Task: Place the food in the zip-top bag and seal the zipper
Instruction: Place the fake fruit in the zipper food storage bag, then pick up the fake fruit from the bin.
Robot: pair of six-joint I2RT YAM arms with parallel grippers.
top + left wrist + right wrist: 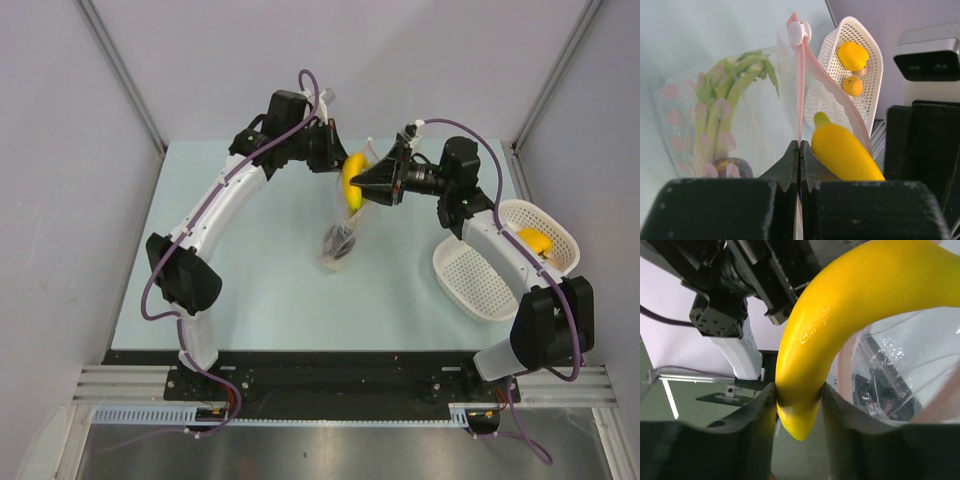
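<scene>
Clamping one banana (850,295), right tool (797,405); left tool (799,150) pinches one bag (685,100); two fruits (852,55) in basket (871,42).

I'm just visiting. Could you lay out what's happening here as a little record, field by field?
Left gripper: shut on the narrow pink zipper strip of the clear crinkly plastic bag, holding it up
Right gripper: shut on the yellow banana, at the bag's open mouth
Already in bag: light green celery, dark red-purple round fruit
White perforated basket: small orange-yellow round fruit, not yet bagged
Seal: not yet closed
</scene>
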